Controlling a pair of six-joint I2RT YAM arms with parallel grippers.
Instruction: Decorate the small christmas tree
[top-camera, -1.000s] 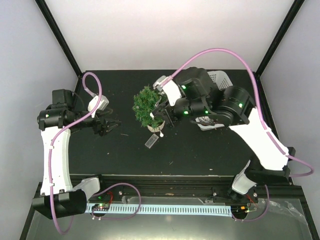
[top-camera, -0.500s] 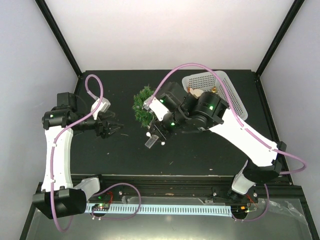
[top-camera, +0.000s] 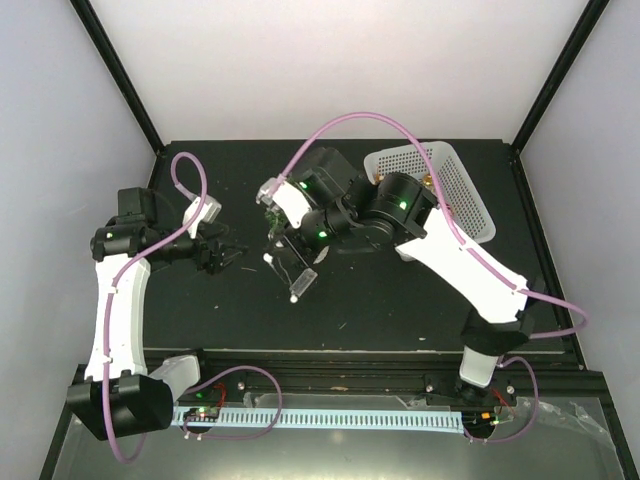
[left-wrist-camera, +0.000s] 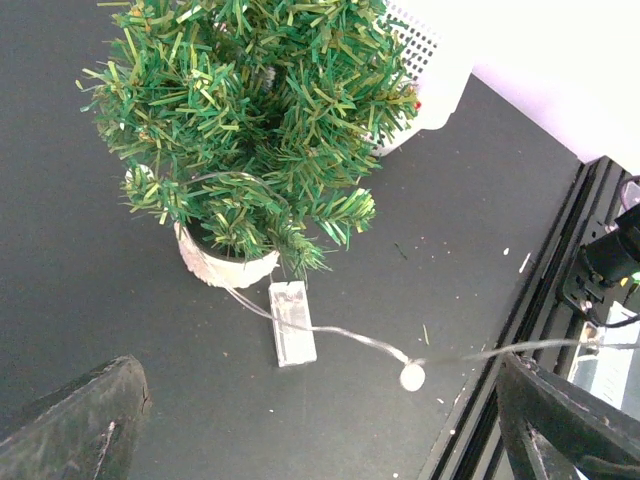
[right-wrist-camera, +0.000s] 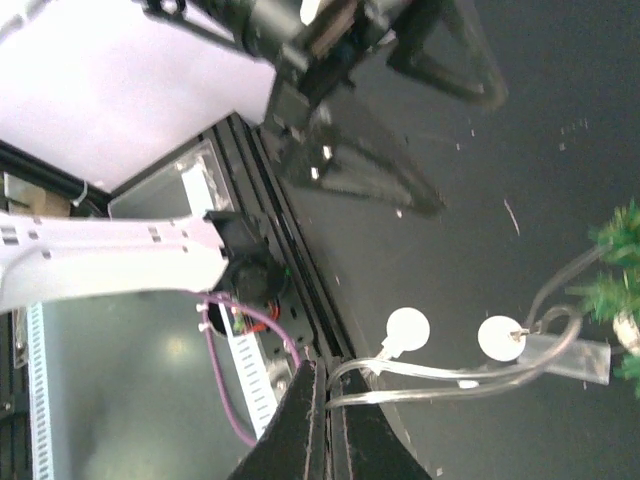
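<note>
The small christmas tree (left-wrist-camera: 250, 120) stands upright in its pale pot on the bench (left-wrist-camera: 90, 290). It is straight ahead of the left hand (top-camera: 216, 256) and well apart from it. That hand's fingers are spread, with nothing between them. A clear battery box (left-wrist-camera: 292, 322) lies just on the near side of the pot. The right hand (right-wrist-camera: 325, 388) is pressed together on a clear wire (right-wrist-camera: 440, 385) that carries two white discs (right-wrist-camera: 407, 328). The tree's branch tips show near this hand, beyond the discs. A white basket (left-wrist-camera: 430, 70) sits behind the tree, farthest from the left hand.
</note>
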